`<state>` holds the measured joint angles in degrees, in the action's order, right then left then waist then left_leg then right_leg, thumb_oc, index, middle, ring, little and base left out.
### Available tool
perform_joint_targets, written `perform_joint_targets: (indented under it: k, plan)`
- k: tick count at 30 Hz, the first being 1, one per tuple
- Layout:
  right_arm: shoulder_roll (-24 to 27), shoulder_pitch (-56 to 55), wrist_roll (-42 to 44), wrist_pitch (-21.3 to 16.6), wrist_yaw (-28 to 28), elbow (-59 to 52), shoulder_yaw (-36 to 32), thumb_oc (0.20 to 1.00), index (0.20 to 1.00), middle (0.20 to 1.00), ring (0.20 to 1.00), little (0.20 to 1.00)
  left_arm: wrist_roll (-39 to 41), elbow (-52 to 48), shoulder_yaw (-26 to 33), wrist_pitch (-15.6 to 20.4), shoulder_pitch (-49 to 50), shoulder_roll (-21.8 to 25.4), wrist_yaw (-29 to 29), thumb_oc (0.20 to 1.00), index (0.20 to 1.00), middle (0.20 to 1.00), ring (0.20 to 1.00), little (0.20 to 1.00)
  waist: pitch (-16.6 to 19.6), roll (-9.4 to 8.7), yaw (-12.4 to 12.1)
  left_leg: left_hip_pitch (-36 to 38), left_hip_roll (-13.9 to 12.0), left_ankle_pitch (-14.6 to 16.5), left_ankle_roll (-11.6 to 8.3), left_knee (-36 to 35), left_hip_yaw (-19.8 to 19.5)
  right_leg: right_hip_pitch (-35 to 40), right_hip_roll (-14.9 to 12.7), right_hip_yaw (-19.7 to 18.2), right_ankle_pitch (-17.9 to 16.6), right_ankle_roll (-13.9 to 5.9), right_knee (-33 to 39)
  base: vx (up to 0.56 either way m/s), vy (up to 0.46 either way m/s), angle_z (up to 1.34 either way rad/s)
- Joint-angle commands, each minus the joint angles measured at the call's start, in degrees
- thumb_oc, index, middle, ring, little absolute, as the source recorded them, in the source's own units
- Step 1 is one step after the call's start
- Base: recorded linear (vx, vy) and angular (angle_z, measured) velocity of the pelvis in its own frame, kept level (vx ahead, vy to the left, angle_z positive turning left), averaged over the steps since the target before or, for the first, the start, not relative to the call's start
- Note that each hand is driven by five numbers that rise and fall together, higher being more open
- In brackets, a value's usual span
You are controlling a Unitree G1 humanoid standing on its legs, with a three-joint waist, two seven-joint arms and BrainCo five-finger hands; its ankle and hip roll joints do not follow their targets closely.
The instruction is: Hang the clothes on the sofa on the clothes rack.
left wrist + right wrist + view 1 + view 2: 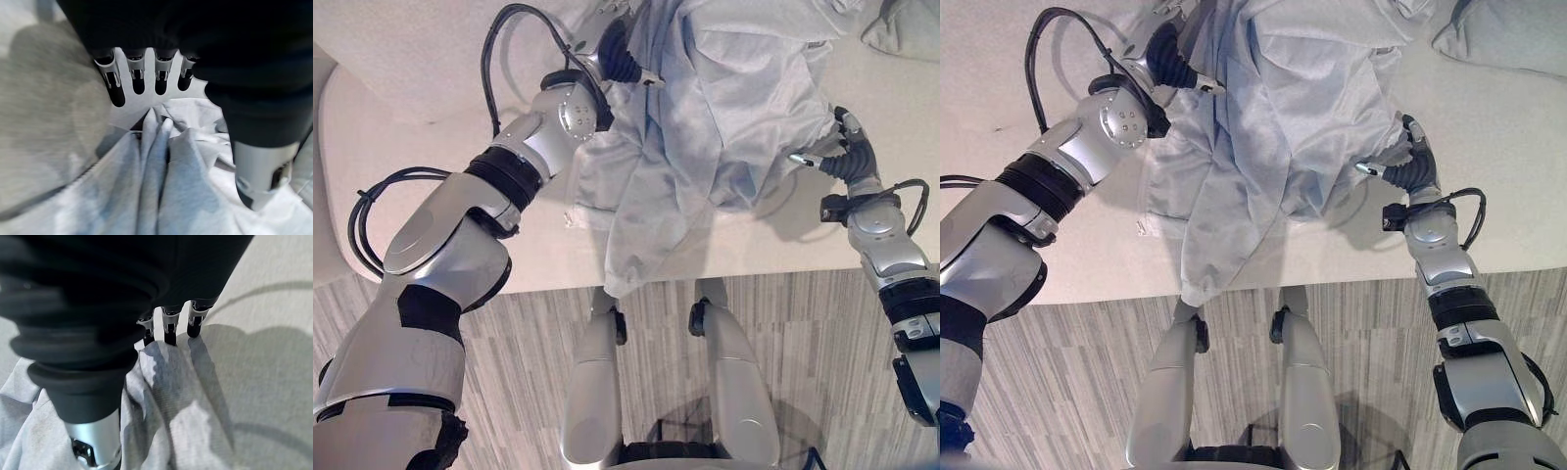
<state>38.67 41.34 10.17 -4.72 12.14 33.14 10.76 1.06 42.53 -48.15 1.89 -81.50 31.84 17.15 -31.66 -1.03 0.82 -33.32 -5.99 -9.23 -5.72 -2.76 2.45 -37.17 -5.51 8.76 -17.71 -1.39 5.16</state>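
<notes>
Across the cream sofa (431, 196) seat, biggest item first: a pale blue-grey garment (705, 127) lies crumpled in a heap, one long fold running to the seat's front edge and hanging over it above the striped grey floor (509, 392). A light cushion (1518, 39) sits on the seat well apart from the garment, at the far corner on the robot's right.

Left hand (619, 51) is at the garment's far left edge, dark ribbed cover showing in both eye views, fingers uncovered there. Left wrist view adds what the eye views don't: fingers (116, 83) extended in a row over the seat, dark tips just beyond a bunched ridge of the garment (161, 161), thumb apart on the other side of that ridge. Fingers look straight, not wrapped round the cloth — reads as released, resting against the fabric.

Right hand (1408, 157) is at the garment's right edge, wrist cover pressed up to the cloth; eye views hide the fingertips behind the fold. Right wrist view fills that in: fingers (168, 328) point down with tips touching the top of a raised fold of the garment (186, 396), sofa fabric just beyond. Can't tell whether the thumb closes a pinch under the fold, so the right hand's grasp is undetermined.

Garment rests mostly on the sofa.
</notes>
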Motion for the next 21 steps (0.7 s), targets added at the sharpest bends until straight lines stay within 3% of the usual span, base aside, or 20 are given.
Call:
perform_joint_targets:
  k: [1, 15, 21]
  plan:
    - [2.94, -1.47, 0.69, -2.51, 0.39, -2.07, -1.47, 1.0, 1.0, 1.0, 1.0, 1.0, -1.92, 1.82, -1.18, 1.65, -4.1, -1.46, 1.97, 1.0, 1.0, 1.0, 1.0, 1.0, 1.87, 3.57, -2.56, 7.12, -4.68, 6.3, -1.26, -2.24, -2.94, 2.96, -4.55, -0.54, 9.28, -1.85, -0.16, -0.04, 0.002, 0.03]
    - [2.99, 1.09, 0.59, -2.32, 0.55, -1.83, 0.98, 1.0, 1.0, 1.0, 1.0, 1.0, -1.29, 7.97, -7.31, 1.61, -6.25, -3.96, 0.95, 1.0, 1.0, 1.0, 1.0, 1.0, 1.87, 3.59, -2.03, 6.65, -4.49, 6.21, -1.2, -2.24, -2.78, 2.41, -4.35, -0.11, 9.0, -2.23, -0.16, 0.0, -0.004, 0.02]
    - [2.7, 2.36, 0.07, -2.06, 0.53, -2.66, 1.99, 1.0, 1.0, 1.0, 1.0, 1.0, -1.27, 10.51, -10.08, 1.48, -8.66, -3.63, 0.42, 1.0, 1.0, 1.0, 1.0, 1.0, 1.87, 2.54, -0.78, 3.28, -4.36, 5.22, -1.25, -2.24, -3.08, -0.93, -4.61, -0.43, 7.87, -2.2, -0.16, 0.01, -0.008, -0.01]
